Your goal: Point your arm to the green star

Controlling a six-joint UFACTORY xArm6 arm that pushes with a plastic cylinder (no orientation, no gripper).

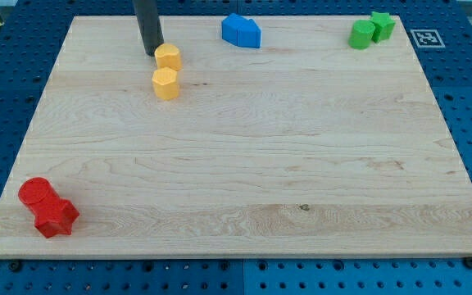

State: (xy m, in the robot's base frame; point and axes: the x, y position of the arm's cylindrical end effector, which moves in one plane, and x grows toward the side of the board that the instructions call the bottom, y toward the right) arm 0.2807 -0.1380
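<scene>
We see our dark rod coming down from the view's top, w/ my tip point(151, 53) resting on the pale wooden board point(244, 164) just left of the upper yellow round-topped block point(169, 56), touching it or nearly so; we can't tell which. The rod has no jaws, so it holds nothing. A 2nd yellow block, hexagonal, sits just below the first. The green star block point(382, 24) is at the view's top right corner, well apart from the tip, w/ a green cylinder-like block point(362, 34) touching its left side. Two blue blocks point(242, 31) (shapes hard to make out) sit pressed together at top centre. At bottom left, a red cylinder point(35, 193) touches a red star-like block point(56, 217).
</scene>
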